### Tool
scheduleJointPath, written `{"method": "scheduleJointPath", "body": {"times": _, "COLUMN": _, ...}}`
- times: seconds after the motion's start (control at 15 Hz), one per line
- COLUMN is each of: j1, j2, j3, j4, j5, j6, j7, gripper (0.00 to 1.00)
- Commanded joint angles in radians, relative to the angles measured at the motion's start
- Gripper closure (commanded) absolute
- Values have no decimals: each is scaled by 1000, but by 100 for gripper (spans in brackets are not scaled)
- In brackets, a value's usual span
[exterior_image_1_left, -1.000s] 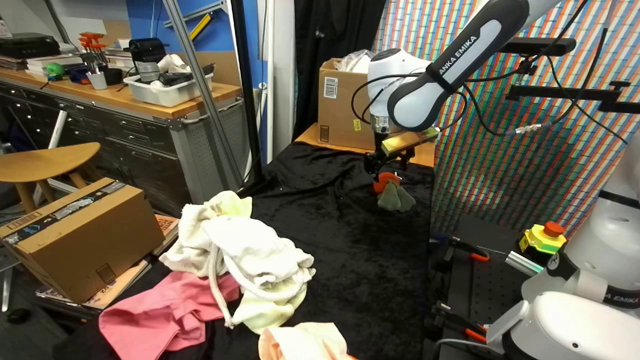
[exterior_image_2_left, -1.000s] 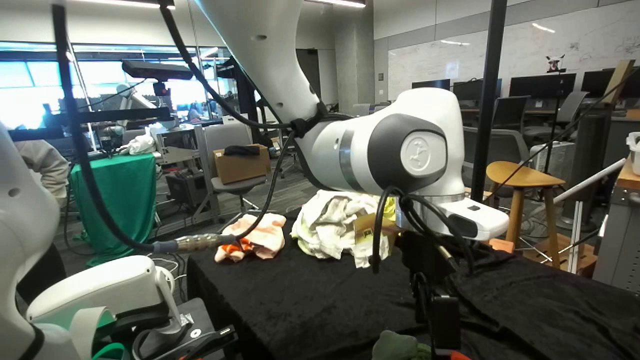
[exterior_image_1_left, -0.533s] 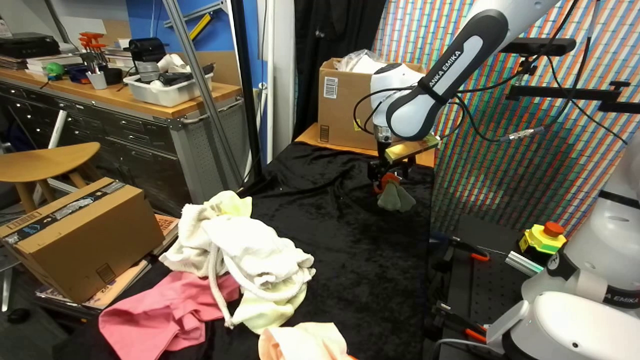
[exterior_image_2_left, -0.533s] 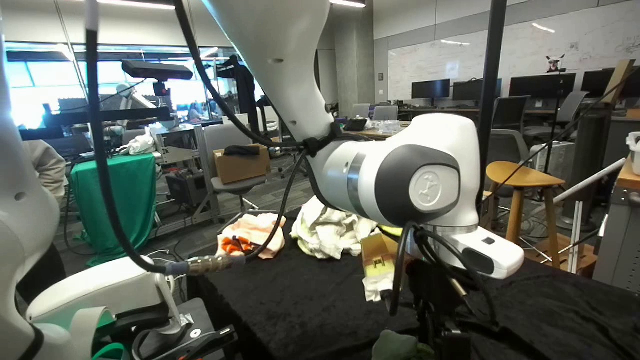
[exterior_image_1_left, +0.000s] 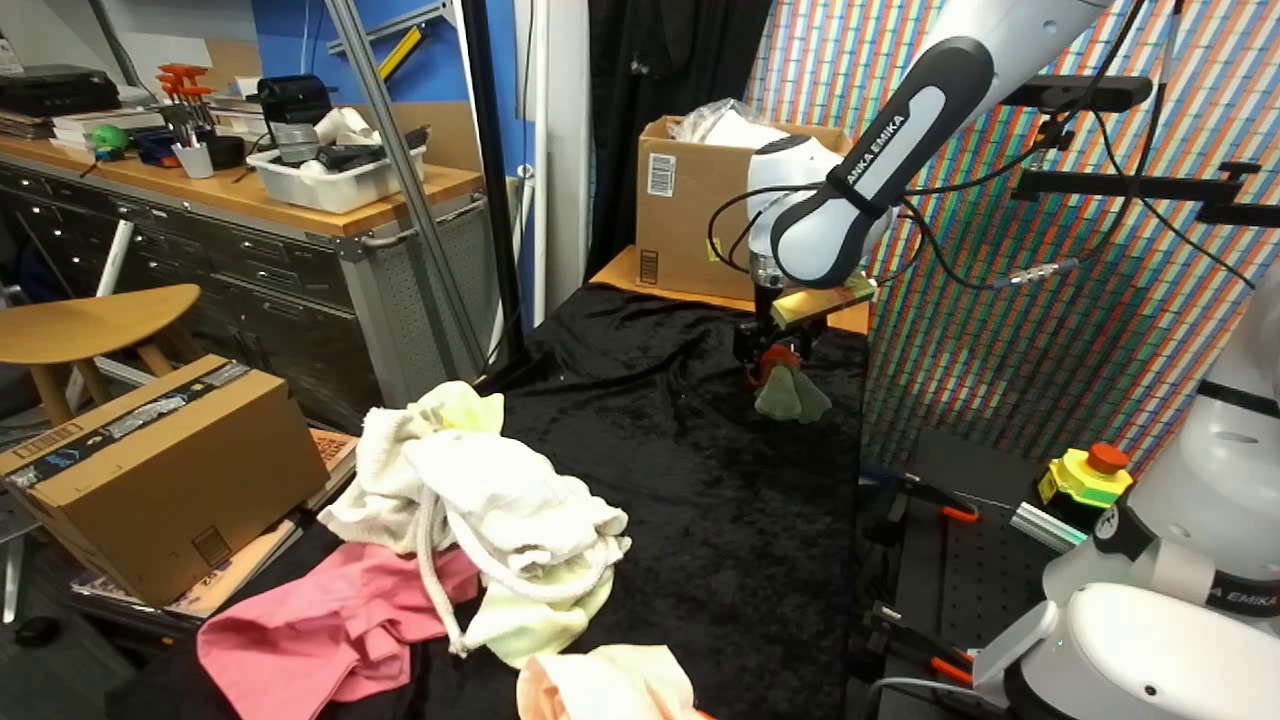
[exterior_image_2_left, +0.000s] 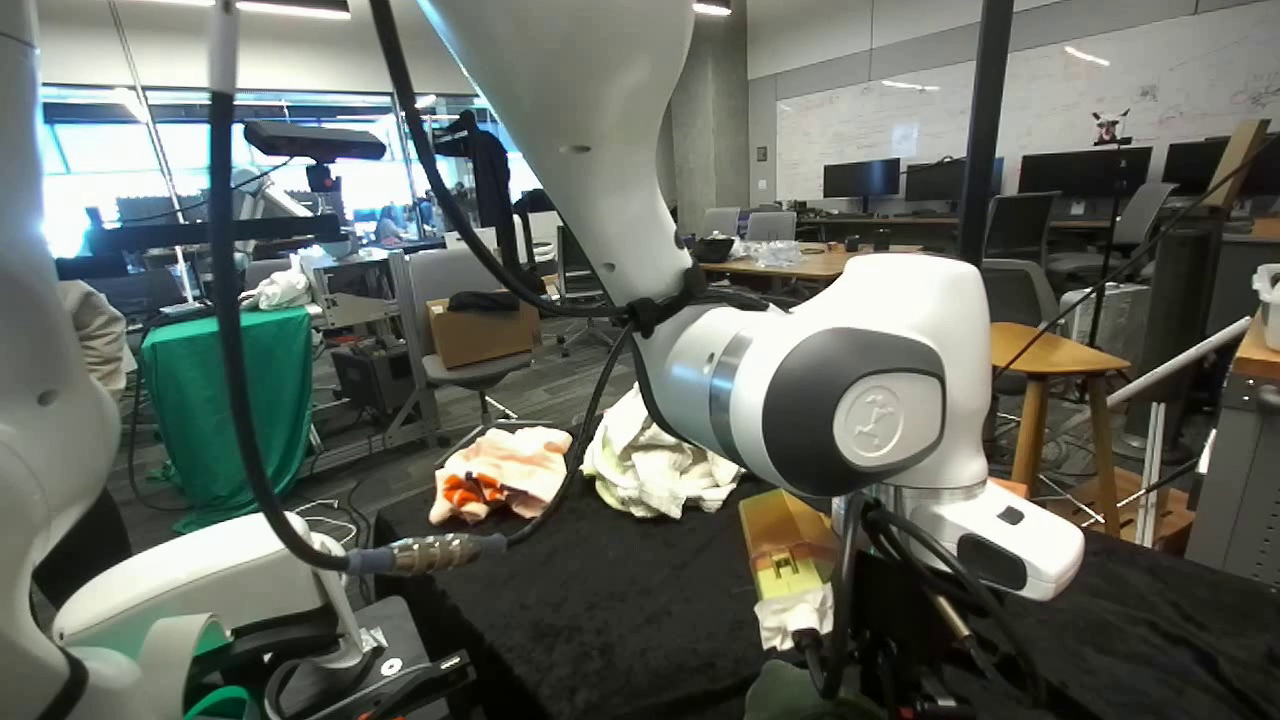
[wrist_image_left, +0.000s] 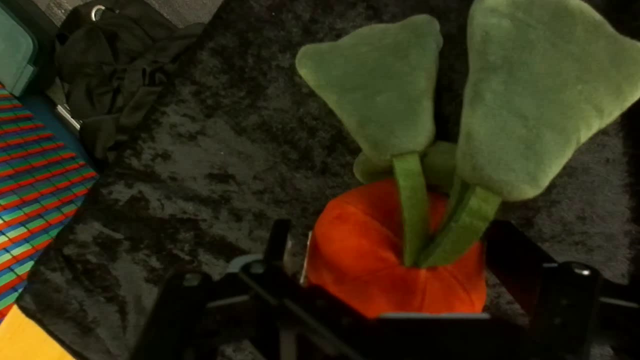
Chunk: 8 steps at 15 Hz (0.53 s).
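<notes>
From the left in an exterior view, a drawered workbench (exterior_image_1_left: 250, 265) bears a cluttered white bin (exterior_image_1_left: 345, 190); in front of it are a wooden stool (exterior_image_1_left: 100, 320) and, lower down, a closed cardboard carton (exterior_image_1_left: 170, 490) with dark tape (exterior_image_1_left: 140, 415) along its top; beside the carton, fabrics lie on the black velvet cover (exterior_image_1_left: 740, 530): a pink cloth (exterior_image_1_left: 330, 620), a crumpled white cloth (exterior_image_1_left: 510, 500) with a thick cord (exterior_image_1_left: 425, 560), overlapping the pink one, and, cut off by the lower border, a peach cloth (exterior_image_1_left: 615, 680); farther back, an open cardboard box (exterior_image_1_left: 690, 220) with clear plastic (exterior_image_1_left: 710, 120) at its top stands at the cover's far end; before that box and to its right, the gripper (wrist_image_left: 390, 232) points down, its jaws spread wide; between them, in the wrist view, is an orange plush (wrist_image_left: 370, 260) with green leaves (wrist_image_left: 535, 95), which rests on the cover toward the same far end; one finger (wrist_image_left: 277, 242) stands on either side of the orange body, though whether either presses against it I cannot tell; the leaves reach out clear of the jaws; a yellow case (exterior_image_1_left: 825, 302) sits just above the gripper; a multicoloured striped backdrop (exterior_image_1_left: 980, 360) rises to the right of it; at the far right, a yellow stop button (exterior_image_1_left: 1085, 480) with a red cap (exterior_image_1_left: 1108, 459) stands near the white arm base (exterior_image_1_left: 1170, 650).
</notes>
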Motion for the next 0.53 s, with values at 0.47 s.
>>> {"method": "scheduleJointPath", "body": {"times": 0.47, "j1": 19, "j2": 43, "j3": -13, "j4": 31, "j5": 51, "j6": 78, "j7": -92, "gripper": 0}}
